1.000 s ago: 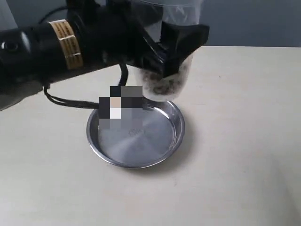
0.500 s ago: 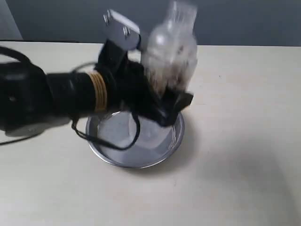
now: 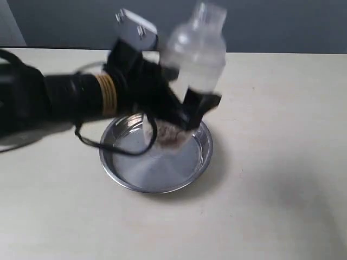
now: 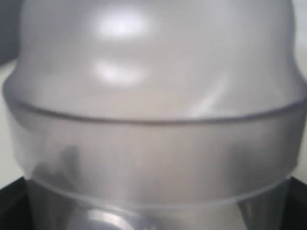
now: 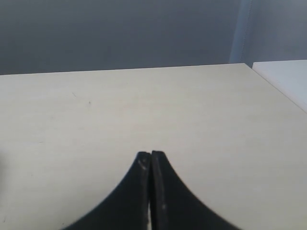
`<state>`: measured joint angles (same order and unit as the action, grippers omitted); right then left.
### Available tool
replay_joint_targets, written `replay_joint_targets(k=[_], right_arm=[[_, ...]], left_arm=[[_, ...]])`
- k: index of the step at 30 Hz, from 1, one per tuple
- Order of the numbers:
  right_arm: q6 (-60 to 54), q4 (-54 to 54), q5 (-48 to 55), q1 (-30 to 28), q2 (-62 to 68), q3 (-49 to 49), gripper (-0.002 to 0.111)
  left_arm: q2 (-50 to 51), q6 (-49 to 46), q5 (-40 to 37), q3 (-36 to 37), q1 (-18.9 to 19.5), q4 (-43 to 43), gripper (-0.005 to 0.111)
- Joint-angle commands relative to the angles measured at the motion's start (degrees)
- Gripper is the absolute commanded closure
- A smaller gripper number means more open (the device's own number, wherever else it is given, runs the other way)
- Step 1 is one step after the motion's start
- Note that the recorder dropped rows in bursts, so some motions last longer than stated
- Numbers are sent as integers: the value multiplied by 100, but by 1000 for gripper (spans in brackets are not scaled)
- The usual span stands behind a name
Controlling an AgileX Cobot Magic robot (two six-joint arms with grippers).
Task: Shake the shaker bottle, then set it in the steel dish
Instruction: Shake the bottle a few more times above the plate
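The shaker bottle (image 3: 194, 59) is held upright and slightly tilted in the air over the far side of the steel dish (image 3: 130, 181), blurred by motion. Brown-white granules sit in its lower end near the dish. My left gripper (image 3: 181, 116) is shut on the bottle's middle, reaching in from the left. The frosted bottle wall (image 4: 153, 120) fills the left wrist view and hides most of the fingers there. My right gripper (image 5: 151, 154) is shut and empty over bare table, and does not show in the exterior view.
The pale table (image 3: 282, 179) spreads around the dish. A dark wall runs behind its far edge. A cable (image 3: 108, 146) from the left arm hangs over the dish's left rim. A white surface (image 5: 288, 79) lies beyond the table corner in the right wrist view.
The left arm swung the bottle down from high up and tipped it cap-up. In the last half second the granules dropped to the bottle's lower end, by the dish.
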<state>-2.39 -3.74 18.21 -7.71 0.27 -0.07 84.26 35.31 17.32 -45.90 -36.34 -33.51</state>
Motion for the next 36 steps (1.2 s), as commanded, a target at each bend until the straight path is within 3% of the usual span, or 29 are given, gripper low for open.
replay_joint_targets(k=[1, 3, 4, 6, 8, 9, 10, 12, 14, 15, 17, 21, 24, 26, 28, 31, 33, 34, 36], right_arm=[[-11, -1, -70, -20, -27, 7, 109], [-11, -1, -70, -20, -27, 7, 109], [-11, -1, -70, -20, -27, 7, 109], [-11, -1, -70, -20, -27, 7, 109], [-11, -1, -70, -20, -27, 7, 109], [-11, -1, -70, -20, -27, 7, 109], [-11, -1, -70, -20, -27, 7, 109], [-11, -1, -70, -20, -27, 7, 109], [-11, -1, -70, -20, -27, 7, 109], [-11, -1, -70, -20, -27, 7, 109], [-11, -1, -70, -20, -27, 7, 109], [-11, -1, -70, -20, -27, 7, 109], [-11, -1, -70, -20, -27, 7, 109], [-11, -1, -70, -20, -27, 7, 109], [-11, -1, -70, -20, -27, 7, 109], [-11, -1, -70, -20, -27, 7, 109], [-11, -1, -70, -20, -27, 7, 109], [-11, -1, -70, -20, -27, 7, 109], [-11, -1, -70, -20, -27, 7, 109]], left_arm=[[-66, 65, 124, 106, -34, 51, 106], [182, 189, 383, 263, -72, 67, 106], [-143, 201, 864, 113, -82, 42, 106], [-699, -177, 1066, -319, -82, 42, 106], [-912, -346, 65, -703, -98, 125, 106], [-594, -92, -451, -476, -96, 136, 106], [-65, -60, -479, -64, -82, 188, 106], [600, 261, 110, 336, -29, 371, 106], [-232, 317, 956, -37, -41, -36, 106], [-671, 179, 858, -353, -41, -126, 106], [-694, 1, 542, -292, -41, -126, 106], [319, 30, 352, 205, 46, 26, 106], [-517, 114, 1729, -355, 39, -50, 106], [-694, 41, 777, -647, 21, -89, 106], [-5, 68, -146, -81, -35, -42, 106], [656, 68, 448, 339, 14, 210, 106], [117, 68, 1161, 85, 14, 136, 106], [-444, 36, 1216, -314, 14, 71, 106], [-511, -153, 801, -204, 14, -37, 106]])
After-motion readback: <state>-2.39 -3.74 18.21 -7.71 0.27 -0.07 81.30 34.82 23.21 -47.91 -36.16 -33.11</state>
